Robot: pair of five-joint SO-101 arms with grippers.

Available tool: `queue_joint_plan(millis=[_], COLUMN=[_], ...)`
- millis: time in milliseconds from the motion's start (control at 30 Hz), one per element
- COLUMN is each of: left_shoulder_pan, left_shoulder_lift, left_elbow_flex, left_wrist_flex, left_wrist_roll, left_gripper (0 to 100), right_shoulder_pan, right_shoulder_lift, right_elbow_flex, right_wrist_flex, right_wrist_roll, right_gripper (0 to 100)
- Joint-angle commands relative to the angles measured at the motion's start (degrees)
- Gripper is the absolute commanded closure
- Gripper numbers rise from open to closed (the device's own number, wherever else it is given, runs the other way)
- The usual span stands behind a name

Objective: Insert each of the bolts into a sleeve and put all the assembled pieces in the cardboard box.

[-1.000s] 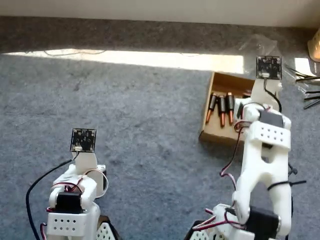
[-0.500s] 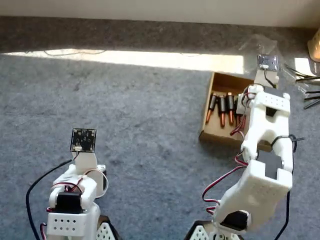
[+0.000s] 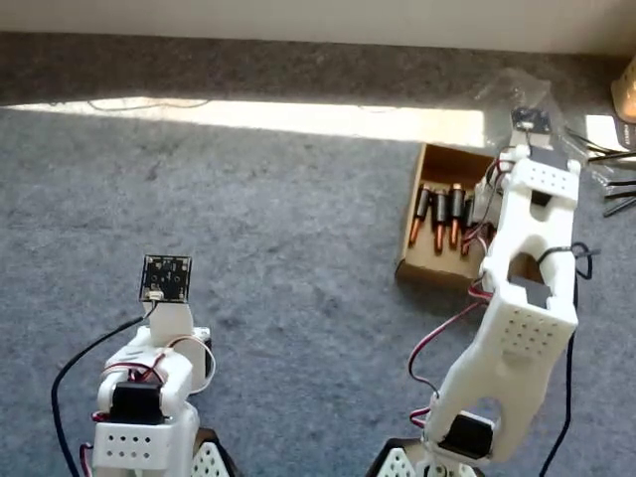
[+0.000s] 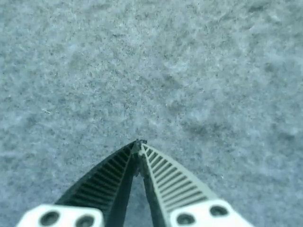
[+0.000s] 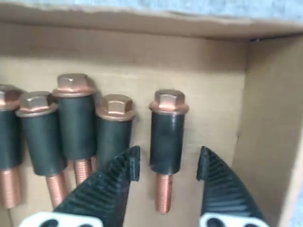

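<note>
The cardboard box [image 3: 433, 263] lies at the right of the grey carpet, with several copper bolts in black sleeves [image 3: 440, 217] side by side in it. In the right wrist view, one assembled bolt [image 5: 167, 137] lies on the box floor [image 5: 215, 109] between the fingers of my right gripper [image 5: 168, 163], which is open around it. Several more assembled bolts [image 5: 75, 118] lie beside it. The right arm [image 3: 522, 248] stretches over the box. My left gripper [image 4: 140, 145] is shut, empty, just above bare carpet; its arm [image 3: 159, 348] stands at the lower left.
Clear plastic bags [image 3: 512, 87] and black cable ties [image 3: 611, 189] lie beyond the box at the far right. A sunlit strip [image 3: 298, 117] crosses the carpet at the back. The box wall [image 5: 267, 127] rises close beside my right gripper.
The right arm has stretched forward and lowered over the box, its wrist moving toward the far end. The left arm has kept still.
</note>
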Motion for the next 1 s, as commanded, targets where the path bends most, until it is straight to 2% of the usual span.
queue_joint_plan(millis=[0,300,567,667,833,967], left_shoulder_pan=[0.75,0.75,0.57,0.48,-5.67,-6.81], left_shoulder_lift=[-0.40,-0.40,-0.40,-0.40,-0.40,-0.40], left_elbow_flex=[1.19,1.19,1.19,1.19,1.19,1.19], left_wrist_flex=[0.26,0.26,0.26,0.26,0.09,0.26], left_wrist_roll=[-0.18,-0.18,-0.09,0.00,0.18,0.18], left_gripper=[99,99,99,99,99,99], right_shoulder_pan=[-0.75,-3.91,-9.19,-10.86,-13.93,-15.60], right_shoulder_lift=[-0.48,-5.32,-12.00,-15.43,-23.34,-31.96], right_elbow_flex=[-4.70,-17.01,-30.02,-32.31,-32.31,-32.22], right_wrist_flex=[3.21,17.36,30.55,30.90,30.99,30.99], right_wrist_roll=[0.79,0.35,0.35,0.35,0.35,0.35], right_gripper=[80.8,81.3,99.3,99.4,99.4,99.4])
